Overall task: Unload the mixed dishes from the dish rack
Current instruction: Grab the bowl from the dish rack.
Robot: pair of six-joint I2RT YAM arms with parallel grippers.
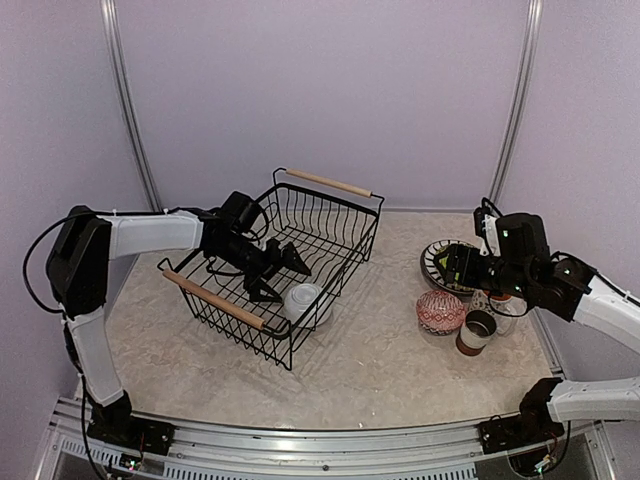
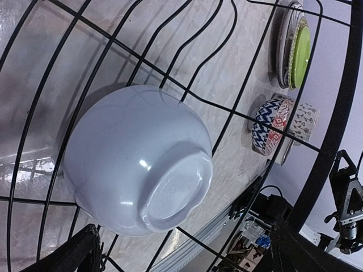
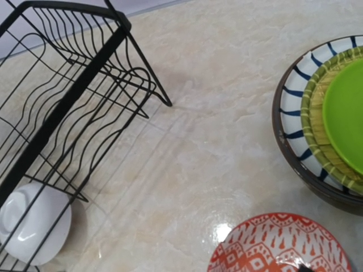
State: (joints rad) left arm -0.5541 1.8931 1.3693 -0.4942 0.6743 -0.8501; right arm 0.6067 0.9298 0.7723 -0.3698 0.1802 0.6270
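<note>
Upturned white bowl (image 2: 136,164) in dish rack (image 1: 328,182), left arm (image 1: 150,232) reaching in, jaws spread

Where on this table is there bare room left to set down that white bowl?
Bare tabletop lies between the dish rack and the red patterned bowl, and along the near edge. The right side is crowded: stacked plates and mugs huddle there.
</note>
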